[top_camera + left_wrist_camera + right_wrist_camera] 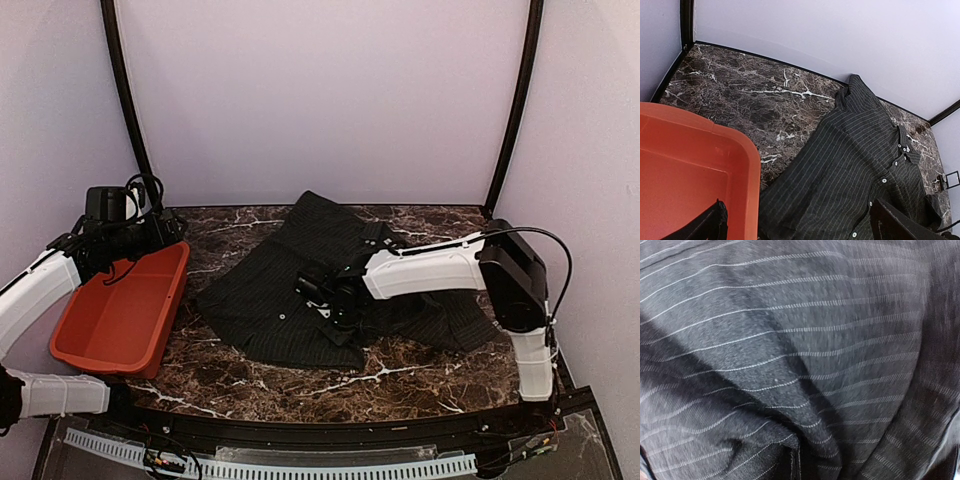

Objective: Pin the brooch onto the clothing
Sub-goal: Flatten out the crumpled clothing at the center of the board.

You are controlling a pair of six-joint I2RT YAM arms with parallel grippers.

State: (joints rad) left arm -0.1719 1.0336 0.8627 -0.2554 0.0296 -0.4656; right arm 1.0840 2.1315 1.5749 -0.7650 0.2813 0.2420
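**Fingers [710, 227] of left gripper [797, 212] released; right gripper [335, 303] clenched**

I see the marble table [400, 375] carrying the clothing [270, 290], directly beneath the right fingers. Whether they pinch cloth I cannot tell. The red bin [120, 325] sits under the left fingers.

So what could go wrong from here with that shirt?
The right gripper is shut, pressed into the shirt, and cloth is bunched into a fold there; lifting could drag the whole shirt out of shape. No brooch shows in any view, so the pin may be snagging unseen, or missing.
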